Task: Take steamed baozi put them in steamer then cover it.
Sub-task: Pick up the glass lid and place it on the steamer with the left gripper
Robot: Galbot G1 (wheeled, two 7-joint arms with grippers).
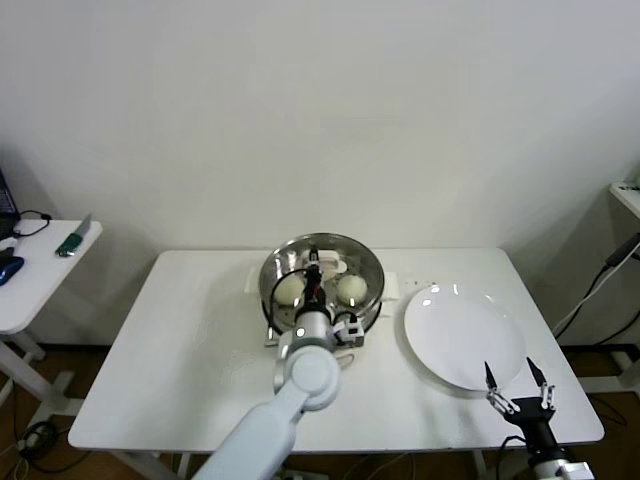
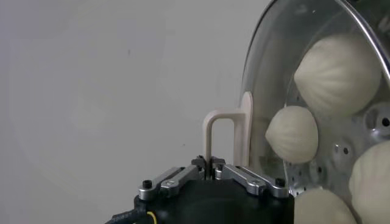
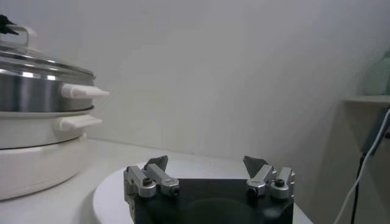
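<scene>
A plain off-white wall [image 1: 330, 110] fills the back of the room, evenly lit and bare. Before it stands a white rectangular table [image 1: 190, 350]. To the left is a smaller white side table [image 1: 40, 285] with a few small objects on it; beneath it a strip of brown floor [image 1: 60, 362] shows. At the far right, the edge of a white shelf [image 1: 628, 200] and dangling cables [image 1: 600, 285] appear.

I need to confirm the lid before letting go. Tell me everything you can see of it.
The lid is round clear glass with a metal rim and a cream-white loop handle at its centre. It lies level on the steamer, closing it; buns show through the glass. The left claw is shut on the handle from the side. The right claw is open and apart, over the plate.
</scene>
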